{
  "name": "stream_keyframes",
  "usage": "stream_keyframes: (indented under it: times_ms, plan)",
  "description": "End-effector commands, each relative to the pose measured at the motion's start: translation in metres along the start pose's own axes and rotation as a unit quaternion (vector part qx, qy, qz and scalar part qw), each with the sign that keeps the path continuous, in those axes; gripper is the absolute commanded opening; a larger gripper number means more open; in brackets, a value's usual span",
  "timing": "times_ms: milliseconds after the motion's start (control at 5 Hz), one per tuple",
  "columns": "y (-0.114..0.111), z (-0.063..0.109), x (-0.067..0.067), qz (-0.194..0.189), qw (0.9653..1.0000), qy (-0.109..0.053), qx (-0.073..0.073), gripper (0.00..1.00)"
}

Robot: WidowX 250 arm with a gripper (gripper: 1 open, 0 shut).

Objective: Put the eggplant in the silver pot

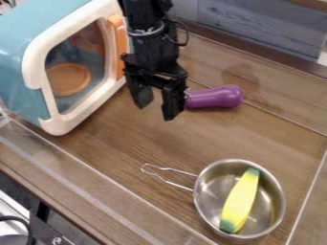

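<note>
- Blue and white plastic fills the left of the view: a toy microwave (57,62), with an orange glow behind its window. It plays no part in my job.
- Just right of the microwave is my gripper (153,99), black, pointing straight down over the wooden table (102,144). Its jaws stand wide apart and hold nothing.
- Next to the right lies the eggplant (215,97), glossy purple, on its side on the table. Its near end sits just beside my fingers, partly hidden behind them, so I cannot tell whether they touch it. It is not between my jaws.
- Further right and toward the front of the table sits the pot (239,198), round and shiny silver, with a thin wire handle reaching out to its left. It is well apart from the eggplant.
- Inside the pot lies a yellow toy (242,199), long and corn-like, with a green tip. It takes up the middle of the pot, though there looks to be room on either side.
- Progress, as I judge it: nothing of the task is done yet. The eggplant is on the table, not picked up, and the pot has no eggplant in it.
- What is left: bring my jaws around the eggplant, close on it, lift it, carry it over the pot and let go.
</note>
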State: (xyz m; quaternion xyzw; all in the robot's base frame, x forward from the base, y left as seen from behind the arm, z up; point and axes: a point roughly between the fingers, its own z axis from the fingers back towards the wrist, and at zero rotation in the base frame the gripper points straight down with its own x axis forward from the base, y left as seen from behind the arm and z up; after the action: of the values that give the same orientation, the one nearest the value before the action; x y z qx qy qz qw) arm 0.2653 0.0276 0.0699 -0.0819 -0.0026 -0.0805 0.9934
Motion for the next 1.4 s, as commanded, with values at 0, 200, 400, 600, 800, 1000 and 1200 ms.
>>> stream_keyframes:
  times_ms: [0, 200, 400, 600, 800, 1000, 1200]
  plan:
    - [0.006, 0.007, 0.018, -0.076, 0.9971, -0.003, 0.004, 1.0]
    - [-0.004, 0.004, 0.029, -0.186, 0.9824, 0.016, -0.001, 1.0]
    - [-0.017, 0.002, 0.043, -0.296, 0.9549, 0.028, 0.001, 1.0]
    - [-0.037, -0.005, 0.051, -0.403, 0.9141, 0.037, 0.016, 1.0]
    - [-0.045, -0.012, 0.055, -0.446, 0.8934, 0.049, 0.028, 1.0]
    - [-0.05, -0.014, 0.069, -0.42, 0.9054, 0.049, 0.041, 1.0]
    - [-0.054, -0.017, 0.084, -0.389, 0.918, 0.048, 0.057, 1.0]
